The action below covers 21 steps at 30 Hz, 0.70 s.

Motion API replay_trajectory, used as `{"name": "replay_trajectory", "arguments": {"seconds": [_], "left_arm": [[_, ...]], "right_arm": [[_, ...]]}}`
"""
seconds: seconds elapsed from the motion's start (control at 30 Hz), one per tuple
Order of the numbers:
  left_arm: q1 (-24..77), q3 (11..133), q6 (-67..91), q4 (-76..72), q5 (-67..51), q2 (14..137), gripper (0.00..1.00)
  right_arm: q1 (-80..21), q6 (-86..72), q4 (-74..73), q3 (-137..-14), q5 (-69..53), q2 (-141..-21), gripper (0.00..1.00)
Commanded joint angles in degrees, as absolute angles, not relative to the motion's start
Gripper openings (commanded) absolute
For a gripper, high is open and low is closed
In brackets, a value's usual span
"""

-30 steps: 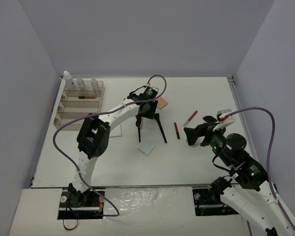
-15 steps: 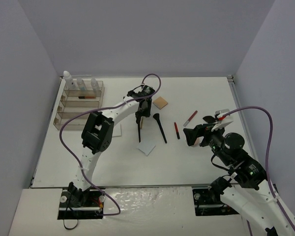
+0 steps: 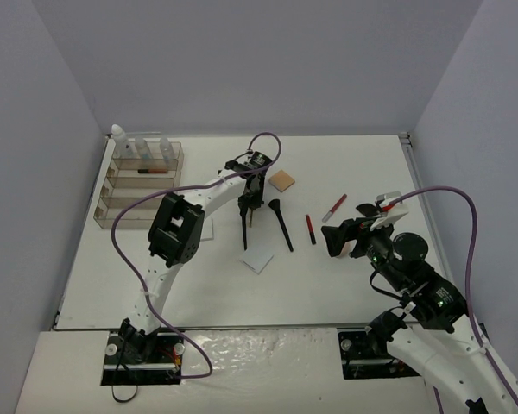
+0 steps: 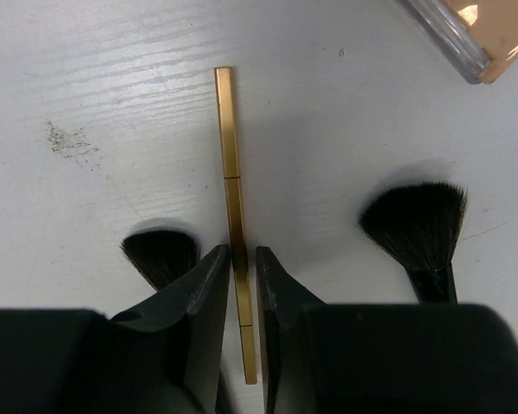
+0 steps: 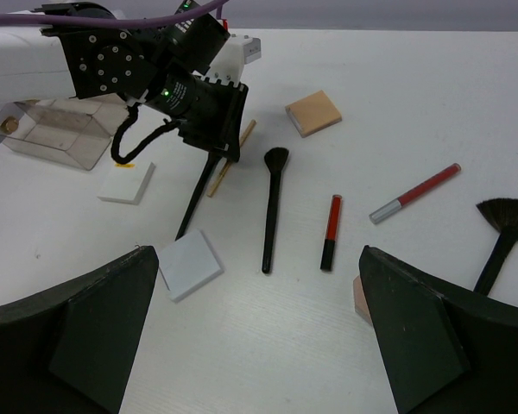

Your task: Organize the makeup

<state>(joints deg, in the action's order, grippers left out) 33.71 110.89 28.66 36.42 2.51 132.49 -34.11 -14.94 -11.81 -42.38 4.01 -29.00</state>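
My left gripper is down at the table, its jaws closed narrowly round a thin wooden stick that lies flat. In the top view it is at the table's middle. A black brush head lies left of the fingers and another to the right. My right gripper is wide open and empty above the right side. Below it lie a black brush, a red lip tube, a red and silver tube, a tan compact and a white pad.
The smoky tiered organizer stands at the far left with small bottles in its back row. A second white pad lies near it. A fan brush and a pink compact edge lie at the right.
My left gripper has moved a little left and toward the near side, coming down over the stick. The tan compact has stayed in place. The right arm has barely moved.
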Motion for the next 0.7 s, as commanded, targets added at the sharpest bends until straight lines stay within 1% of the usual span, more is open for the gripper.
{"name": "replay_trajectory", "arguments": {"seconds": [0.0, 0.07, 0.2, 0.4, 0.47, 0.53, 0.6, 0.67], "left_arm": [[33.5, 113.0, 29.9, 37.1, 1.4, 131.3, 0.05], [33.5, 112.9, 30.1, 37.3, 1.8, 131.1, 0.0], [33.5, 112.1, 30.7, 36.2, 1.5, 128.5, 0.0], [31.4, 106.4, 34.7, 30.2, 0.0, 116.6, 0.0], [29.5, 102.8, 37.2, 26.8, 0.0, 110.5, 0.0], [27.7, 96.6, 40.9, 23.6, 0.0, 106.6, 0.0], [24.4, 90.7, 44.6, 19.7, 0.2, 99.8, 0.0], [20.1, 86.4, 49.1, 17.1, 1.1, 96.0, 0.0]], "right_arm": [[-34.1, -14.3, -8.5, -42.4, 3.7, -30.0, 1.0], [-34.1, -14.2, -8.6, -42.4, 4.0, -29.7, 1.0], [-34.2, -14.2, -8.6, -42.2, 3.5, -29.3, 1.0], [-34.1, -14.4, -8.6, -42.0, 3.9, -29.0, 1.0], [-34.1, -14.5, -8.6, -42.1, 4.1, -29.0, 1.0], [-34.1, -14.8, -8.5, -42.0, 4.3, -29.0, 1.0], [-34.1, -15.3, -8.5, -42.0, 4.6, -29.3, 1.0], [-34.2, -15.6, -8.5, -42.0, 4.9, -29.4, 1.0]]}}
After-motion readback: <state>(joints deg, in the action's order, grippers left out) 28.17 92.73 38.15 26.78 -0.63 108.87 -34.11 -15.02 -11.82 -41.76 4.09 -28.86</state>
